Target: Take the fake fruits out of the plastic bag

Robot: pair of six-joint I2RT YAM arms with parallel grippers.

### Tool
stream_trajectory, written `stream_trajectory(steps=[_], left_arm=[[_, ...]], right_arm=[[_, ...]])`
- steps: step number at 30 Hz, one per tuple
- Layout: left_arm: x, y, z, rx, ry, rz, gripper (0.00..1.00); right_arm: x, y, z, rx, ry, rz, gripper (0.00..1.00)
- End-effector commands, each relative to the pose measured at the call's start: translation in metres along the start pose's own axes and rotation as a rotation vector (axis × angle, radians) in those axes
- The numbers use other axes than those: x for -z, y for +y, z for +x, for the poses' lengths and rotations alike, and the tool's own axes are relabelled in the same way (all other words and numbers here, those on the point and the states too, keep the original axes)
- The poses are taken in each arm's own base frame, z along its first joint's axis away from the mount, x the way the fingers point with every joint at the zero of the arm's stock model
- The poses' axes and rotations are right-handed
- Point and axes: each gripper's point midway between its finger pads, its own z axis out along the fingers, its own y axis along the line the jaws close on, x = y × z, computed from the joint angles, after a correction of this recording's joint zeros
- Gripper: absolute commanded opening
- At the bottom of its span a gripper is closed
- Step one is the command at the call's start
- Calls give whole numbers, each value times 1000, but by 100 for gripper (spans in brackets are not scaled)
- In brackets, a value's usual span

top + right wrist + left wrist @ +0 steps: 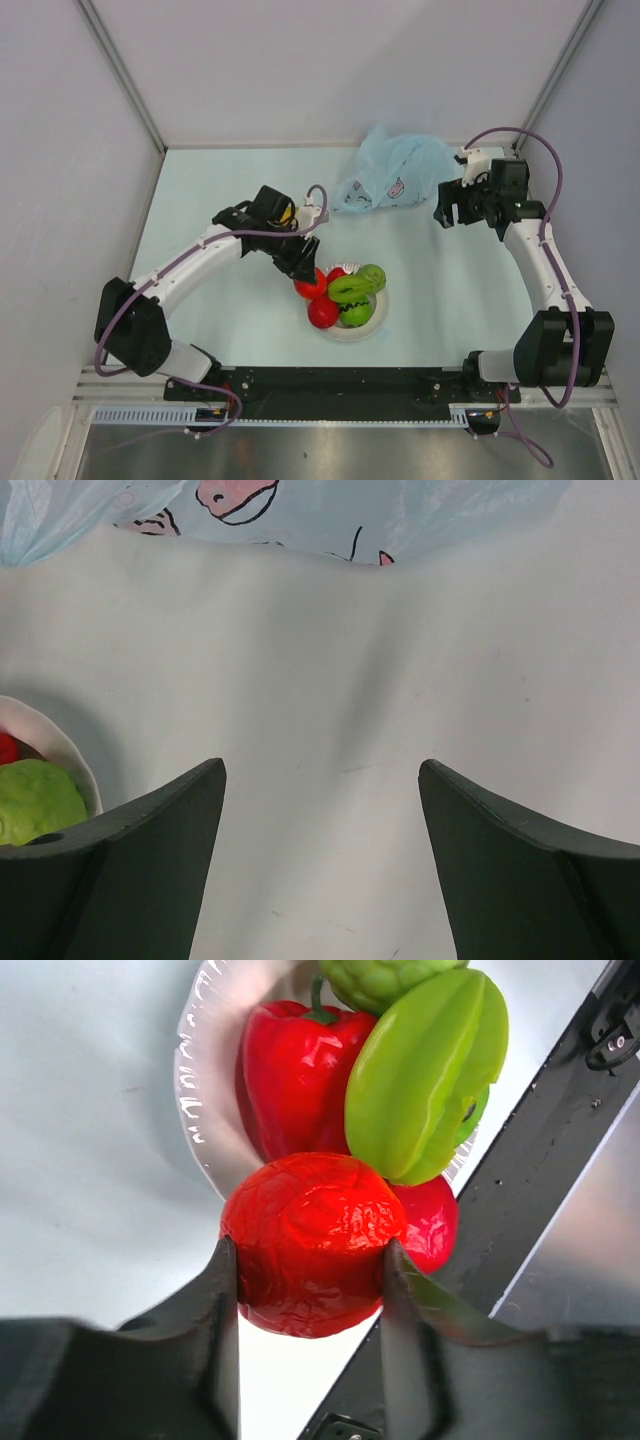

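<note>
Several fake fruits are piled on a white plate [350, 333]: a red pepper [290, 1070], a green star fruit [425, 1075], a bumpy green fruit [385, 975] and a red fruit [432, 1222]. My left gripper [310, 1260] is shut on a wrinkled round red fruit [312, 1230], with both fingers pressed to its sides at the plate's left edge [310, 284]. The light-blue plastic bag [395, 178] lies crumpled at the back of the table. My right gripper [447, 205] hangs open just right of the plastic bag, with nothing between its fingers [170, 810].
The black rail of the arm bases [340, 382] runs along the near edge, close to the plate. White walls close in the table on the left, back and right. The plate's rim [60, 745] and a green fruit [35, 800] show in the right wrist view.
</note>
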Motion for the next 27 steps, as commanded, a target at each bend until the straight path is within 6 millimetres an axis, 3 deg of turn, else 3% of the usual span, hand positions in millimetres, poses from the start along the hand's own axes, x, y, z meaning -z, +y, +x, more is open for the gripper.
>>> stream_trajectory(steps=[1, 5, 16, 20, 27], left_arm=[[18, 10, -23, 4, -71, -1, 33], [10, 24, -14, 67, -52, -4, 33], [-26, 26, -8, 208, 7, 109, 36], [-37, 28, 3, 265, 49, 123, 44], [-43, 36, 8, 319, 70, 93, 70]], right_arm=[[-3, -3, -3, 5, -15, 3, 83], [-7, -4, -3, 2, -14, -1, 83], [-9, -8, 2, 5, 7, 21, 83], [-9, -10, 4, 0, 16, 24, 83], [-11, -11, 4, -2, 17, 23, 83]])
